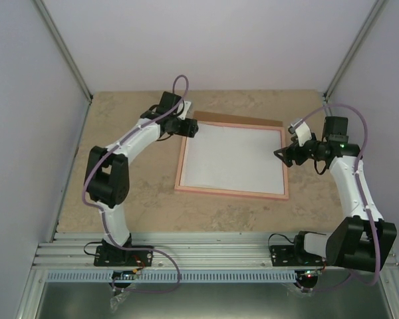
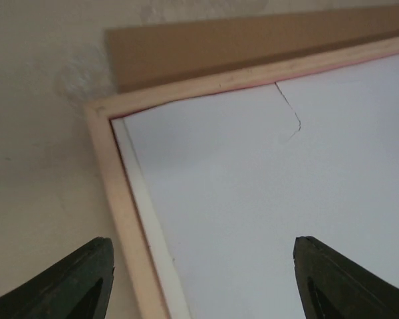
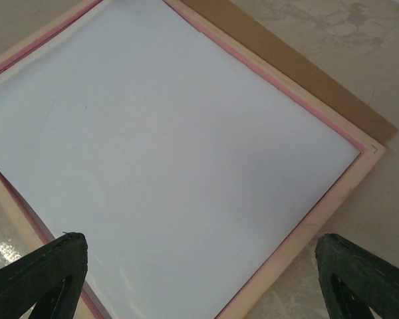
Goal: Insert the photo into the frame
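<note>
The frame [image 1: 229, 193] lies back-up mid-picture in the top view, w/ the photo [image 1: 233, 158] inside its rim, white side up (so the sunset should face down, right for loading from behind). The photo looks seated, though the left wrist view shows a white strip along its left edge and a fine line [image 2: 289, 113] running in from the top edge; crease or tear, can't tell. A brown board [image 1: 243, 120] shows beyond the frame's upper edge, prob. the backing, parked close for later. Left jaws hang wide over the frame's upper-left corner, holding nothing. Right jaws stand wide at its right edge, also empty, which reads as a let-go-and-check pose. The bench [image 1: 219, 216] is a shiny, beige, mottled stone-look slab w/ a ribbed metal rail [image 1: 206, 256] along the bottom. Plain pale walls [image 1: 219, 40] close it in at left, top and right.
</note>
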`<state>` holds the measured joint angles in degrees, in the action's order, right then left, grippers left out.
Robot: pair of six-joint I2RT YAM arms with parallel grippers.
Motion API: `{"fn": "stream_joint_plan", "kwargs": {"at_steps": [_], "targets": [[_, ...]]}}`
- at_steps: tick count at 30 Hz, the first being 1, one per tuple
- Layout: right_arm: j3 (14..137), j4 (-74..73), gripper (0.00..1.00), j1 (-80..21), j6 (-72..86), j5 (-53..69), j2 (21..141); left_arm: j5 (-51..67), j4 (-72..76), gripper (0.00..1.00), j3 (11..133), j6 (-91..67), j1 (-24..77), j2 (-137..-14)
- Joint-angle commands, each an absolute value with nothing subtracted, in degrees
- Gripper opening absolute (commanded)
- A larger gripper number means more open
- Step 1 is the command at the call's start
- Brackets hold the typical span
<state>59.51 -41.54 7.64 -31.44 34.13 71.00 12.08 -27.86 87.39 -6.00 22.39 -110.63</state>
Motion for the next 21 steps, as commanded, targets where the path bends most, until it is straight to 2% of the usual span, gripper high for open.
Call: {"fn": "stream_joint_plan", "kwargs": {"at_steps": [1, 9, 14, 21], "targets": [[59.6, -39.5, 0.93, 7.9, -29.8, 35.8, 72.8, 5.9, -25.7, 0.76, 84.2, -2.4, 22.7, -104.9], [59.1, -37.5, 0.89, 8.5, -27.6, 34.1, 77.9, 9.2, -26.4, 0.74, 79.2, 2.2, 23.2, -104.8], [59.0, -36.7, 0.86, 10.8, -26.7, 32.1, 81.7, 4.8, -23.1, 0.75, 74.8, 3.1, 23.9, -103.2], [60.5, -34.4, 0.67, 17.8, -22.2, 30.6, 92.4, 6.4, -23.5, 0.62, 77.2, 1.6, 19.8, -107.2]]}}
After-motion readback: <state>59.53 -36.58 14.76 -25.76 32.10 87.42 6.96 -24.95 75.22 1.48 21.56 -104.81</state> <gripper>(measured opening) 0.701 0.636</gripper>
